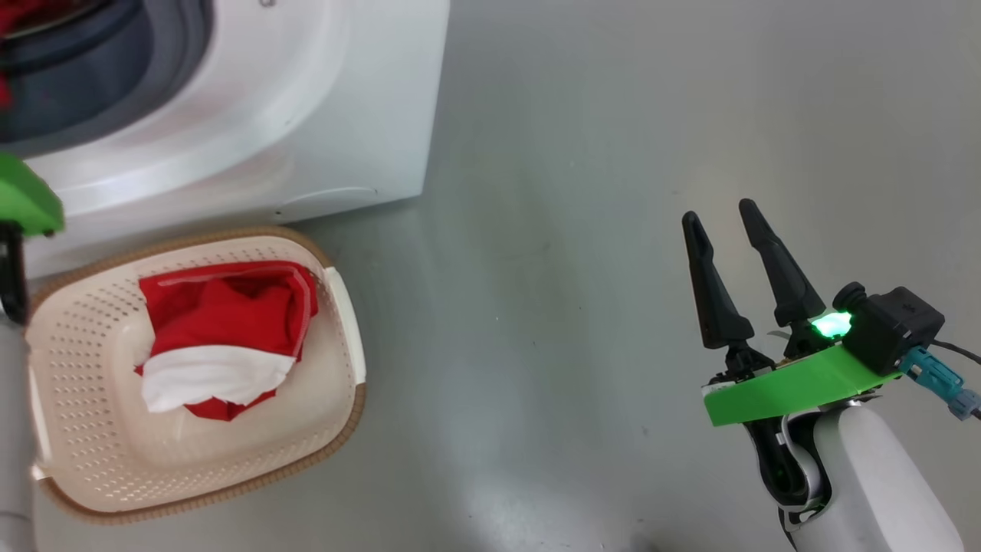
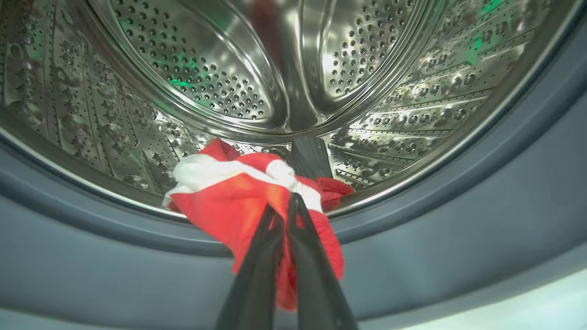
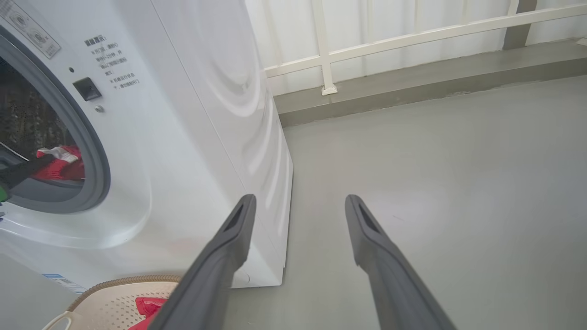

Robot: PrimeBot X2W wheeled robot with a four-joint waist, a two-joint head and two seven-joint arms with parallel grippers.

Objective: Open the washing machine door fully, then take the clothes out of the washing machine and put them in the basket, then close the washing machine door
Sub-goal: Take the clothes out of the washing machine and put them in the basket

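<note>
Inside the washing machine's [image 1: 322, 115] steel drum [image 2: 192, 68], my left gripper [image 2: 282, 208] is shut on a red and white garment [image 2: 215, 201] that hangs over the grey gasket [image 2: 91, 256]. That garment also shows in the drum mouth in the right wrist view [image 3: 59, 166]. Another red and white garment [image 1: 222, 337] lies in the cream basket [image 1: 84, 429] on the floor in front of the machine. My right gripper [image 1: 724, 222] stands open over bare floor to the right, holding nothing. The washing machine door is out of view.
Grey floor [image 1: 582, 322] stretches right of the machine and basket. A white railing [image 3: 412, 36] and a low kerb run along the far side. The basket rim [image 3: 124, 280] sits well to the left of my right fingers.
</note>
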